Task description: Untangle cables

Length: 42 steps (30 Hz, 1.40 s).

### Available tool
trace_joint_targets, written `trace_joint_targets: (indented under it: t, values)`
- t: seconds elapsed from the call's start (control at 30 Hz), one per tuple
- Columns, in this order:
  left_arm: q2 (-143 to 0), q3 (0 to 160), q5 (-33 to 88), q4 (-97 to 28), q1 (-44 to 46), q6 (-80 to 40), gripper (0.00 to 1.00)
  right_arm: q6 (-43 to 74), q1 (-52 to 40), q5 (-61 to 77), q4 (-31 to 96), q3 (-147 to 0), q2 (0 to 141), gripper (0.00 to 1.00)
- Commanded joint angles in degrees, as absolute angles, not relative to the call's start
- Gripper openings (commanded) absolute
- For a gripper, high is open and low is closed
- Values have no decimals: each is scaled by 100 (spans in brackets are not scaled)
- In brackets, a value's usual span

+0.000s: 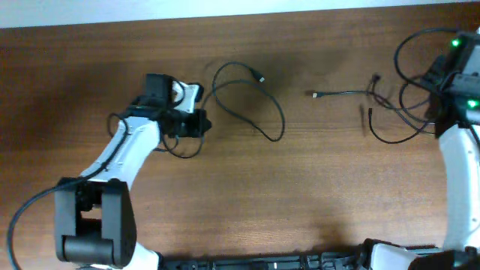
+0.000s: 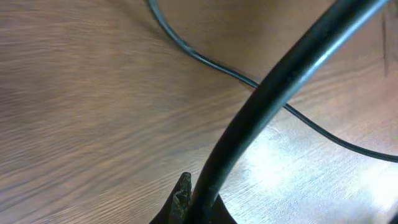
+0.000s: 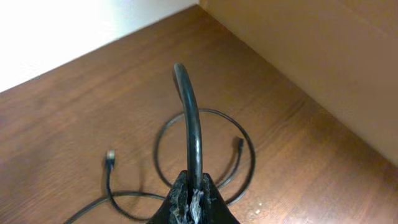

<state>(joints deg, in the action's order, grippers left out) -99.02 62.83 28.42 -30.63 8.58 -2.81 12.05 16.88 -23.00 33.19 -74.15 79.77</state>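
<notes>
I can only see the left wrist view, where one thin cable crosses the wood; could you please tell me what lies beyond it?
Observer: Overhead, the looped cable lies mid-table as one open loop, just past the left gripper on the right arm's side.
Operator: Thank you. Is anything else near it?
Observer: A second cable lies further toward the right arm. Its plug end faces the loop but lies apart from it.
Operator: And where is the tangle?
Observer: Beside the right arm, several cords cross in a tangle.
</notes>
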Motion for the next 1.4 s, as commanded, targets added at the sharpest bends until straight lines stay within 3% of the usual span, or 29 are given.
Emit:
trace_joint_targets:
  t: [0.0,0.03,0.1,0.13,0.37,0.53,0.63,0.7,0.77,0.87,1.0,1.1,1.37]
  values:
    - [-9865,6261,2386,-3046,1210,-167,0,1431,2119,-1824,3391,-7494,8031,4]
    - [-9865,6261,2314,-3044,1273,-169,0,1564,2237,-1710,3415,-7494,8031,6]
    - [-9865,6261,2200,-3044,1391,-167,0,1594,2421,-1175,3417,-7494,8031,65]
    - [-9865,6261,2200,-3044,1400,-169,0,1592,2451,-834,3417,-7494,8031,82]
    - [-9865,6261,2224,-3046,1402,-169,0,1592,2434,1361,3924,-7491,8031,100]
    - [-9865,6261,3417,-2727,1413,-128,0,1592,2408,2139,4744,-7489,8042,98]
    - [-9865,6261,5411,-2550,1555,1037,0,1588,2202,2147,4899,-7489,8047,99]
    - [-9865,6261,5892,-2556,1682,1450,0,1431,1964,2150,4912,-7489,8047,98]
    - [-9865,6261,5468,-2556,1787,1448,30,1120,1632,2191,4910,-7489,8053,99]
    - [-9865,6261,4624,-2668,1822,1444,63,631,1096,2189,4915,-7489,8114,99]
    - [-9865,6261,4018,-2834,1822,1444,71,250,419,2187,5074,-7489,8331,98]
    - [-9865,6261,3483,-2932,1820,1441,66,169,51,2134,5280,-7489,8586,98]
    - [-9865,6261,1761,-3138,1361,582,66,215,-567,2104,5675,-7485,9452,99]
